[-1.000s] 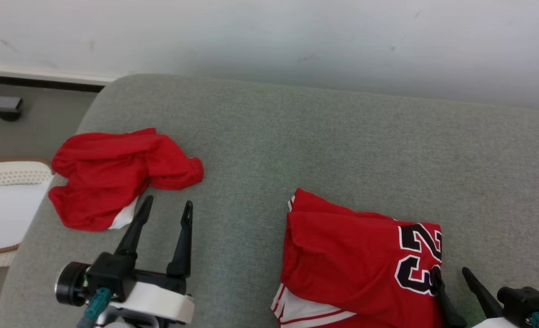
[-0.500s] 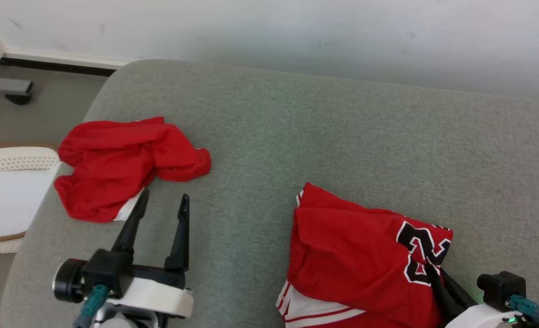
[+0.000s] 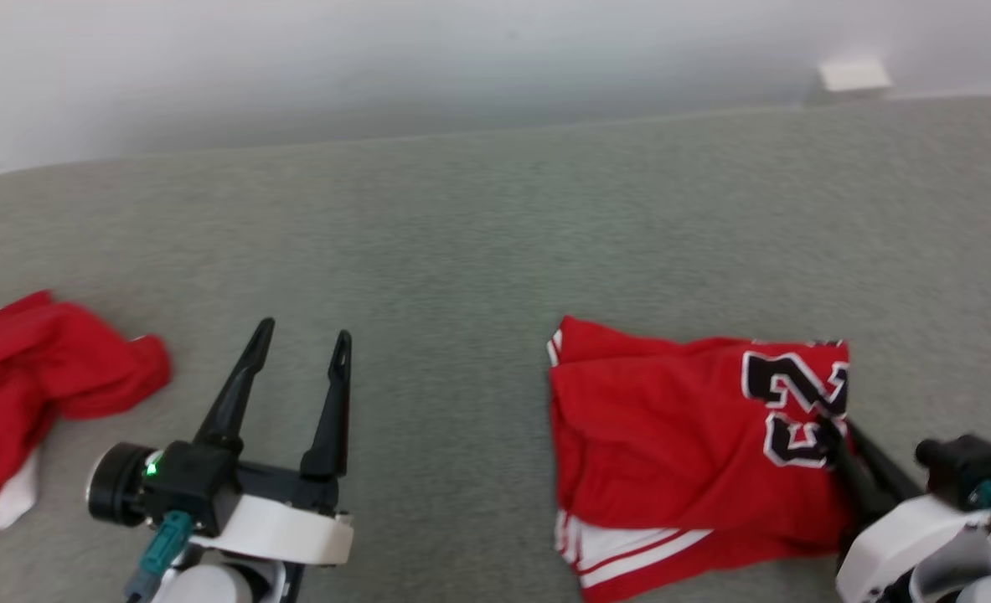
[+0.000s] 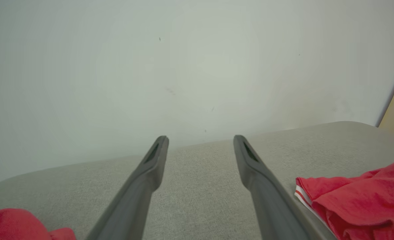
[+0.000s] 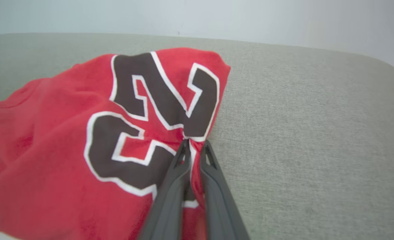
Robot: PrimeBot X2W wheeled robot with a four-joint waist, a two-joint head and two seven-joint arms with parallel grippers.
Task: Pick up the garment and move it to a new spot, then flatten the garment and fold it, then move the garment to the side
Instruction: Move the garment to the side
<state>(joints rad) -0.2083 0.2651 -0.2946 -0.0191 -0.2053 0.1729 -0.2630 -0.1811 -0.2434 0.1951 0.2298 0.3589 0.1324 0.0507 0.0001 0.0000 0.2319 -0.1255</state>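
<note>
Garment (image 3: 671, 435) on grey cushion (image 3: 478, 251), pinched by right end effector (image 3: 832, 429); left end effector (image 3: 304, 329) wide.

Left gripper (image 3: 304, 331) and right gripper (image 3: 834, 429): each has two long, tapering black fingers (image 3: 229, 402), a black block (image 3: 193, 490), a white wrist shell (image 3: 277, 532) and a teal plug (image 3: 164, 544); green light (image 3: 152, 469) on left block.

Head view looks down on the cushion (image 3: 461, 251); low wrist views share the jersey (image 3: 679, 435).
</note>
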